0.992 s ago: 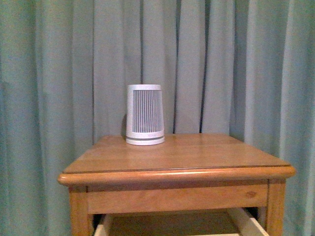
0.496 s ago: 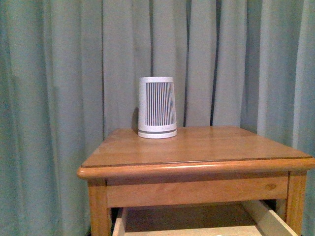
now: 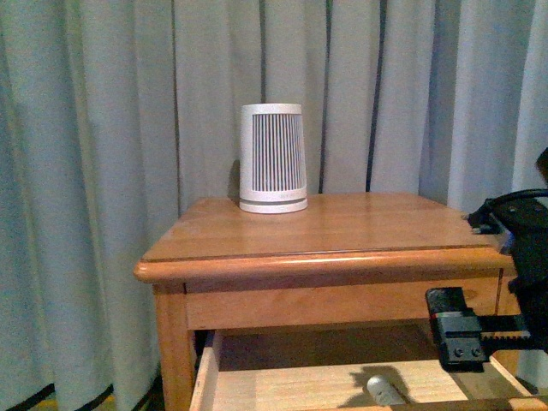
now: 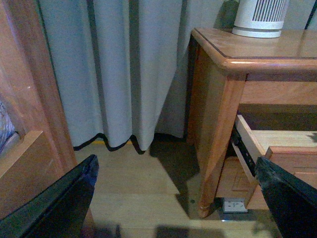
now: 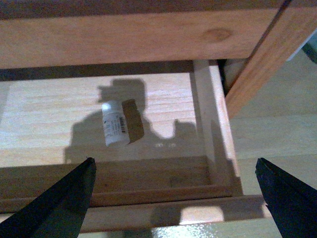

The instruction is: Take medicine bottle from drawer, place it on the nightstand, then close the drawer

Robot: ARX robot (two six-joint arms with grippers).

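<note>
The medicine bottle [image 5: 115, 128], small and white with a label, lies on its side on the pale floor of the open upper drawer [image 5: 215, 124]. It also shows at the bottom of the front view [image 3: 385, 391], inside the drawer [image 3: 203, 377]. My right gripper [image 5: 173, 163] is open and empty, hovering above the drawer's front edge, short of the bottle. In the front view my right arm [image 3: 458, 338] is at the drawer's right side. My left gripper [image 4: 176, 161] is open and empty over the floor, left of the nightstand [image 4: 233, 49]. The nightstand's top [image 3: 342, 223] is glossy honey wood.
A large white slatted cylinder [image 3: 273, 158] stands at the back of the nightstand top, also in the left wrist view [image 4: 260, 17]. Grey-green curtains [image 3: 103, 171] hang behind. Other wooden furniture [image 4: 29, 99] stands left of my left gripper. A white socket block [image 4: 234, 205] lies under the nightstand.
The front view has shifted, so the open drawer's inside and the bottle now show. My right arm has come into view at the drawer's right side.
</note>
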